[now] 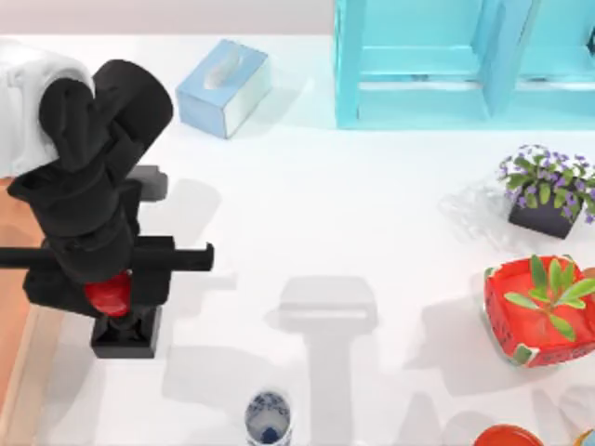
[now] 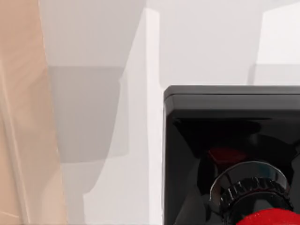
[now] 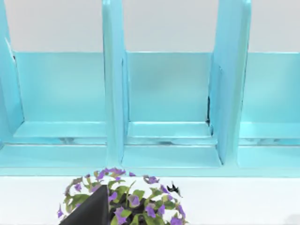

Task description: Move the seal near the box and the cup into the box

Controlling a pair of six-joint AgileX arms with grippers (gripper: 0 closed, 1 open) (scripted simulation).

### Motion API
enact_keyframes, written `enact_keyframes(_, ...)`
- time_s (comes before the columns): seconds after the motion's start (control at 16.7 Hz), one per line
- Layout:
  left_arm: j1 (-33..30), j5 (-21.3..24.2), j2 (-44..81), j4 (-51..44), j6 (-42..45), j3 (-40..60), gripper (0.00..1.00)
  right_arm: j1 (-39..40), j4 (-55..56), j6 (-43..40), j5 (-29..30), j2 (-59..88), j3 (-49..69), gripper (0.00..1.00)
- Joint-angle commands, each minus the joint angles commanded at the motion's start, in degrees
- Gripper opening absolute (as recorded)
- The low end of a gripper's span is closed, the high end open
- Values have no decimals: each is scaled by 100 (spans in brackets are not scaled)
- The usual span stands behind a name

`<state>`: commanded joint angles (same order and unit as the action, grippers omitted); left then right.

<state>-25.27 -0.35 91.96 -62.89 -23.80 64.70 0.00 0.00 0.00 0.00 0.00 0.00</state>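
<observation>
Now: left gripper on seal, just beside box

Landmark is the seal (image 1: 119, 311). Going left to right in the top view. Box (image 1: 13, 279) sits at the table's far left edge, orange-brown wood, just left of the seal; its wall is near the seal's black base but apart from it, with a strip of white table (image 1: 353, 223) between them, as the left wrist view confirms (image 2: 140, 140). Left gripper (image 1: 112, 290) is directly over the seal, black arm body above it, red knob showing between the fingers; jaws look closed around the knob. Seal is upright, base flat on the table. Left wrist view shows the seal's glossy black base (image 2: 225, 117), a metal collar and the red knob edge, with the box wall (image 2: 21, 117) to one side.

Light blue tissue box (image 1: 223, 86) is up and right of the seal. Cup (image 1: 269, 418) stands right of and below the seal, well apart, at the near edge. Turquoise shelf unit (image 1: 456, 60) is far right and up. Purple flower pot (image 1: 548, 190) and red bowl with plant (image 1: 539, 311) are far right of the seal. Right wrist view faces the shelf unit (image 3: 168, 93) with the flower pot (image 3: 122, 201) in front; right gripper's jaws: cannot tell.
</observation>
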Motion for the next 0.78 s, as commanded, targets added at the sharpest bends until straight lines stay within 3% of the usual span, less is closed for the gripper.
enact_keyframes(0.06, 0, 0, 0, 0, 0, 0, 0, 0, 0, 0, 0, 0, 0, 100)
enact_keyframes(0.78, 0, 0, 0, 0, 0, 0, 90, 0, 0, 0, 0, 0, 0, 100)
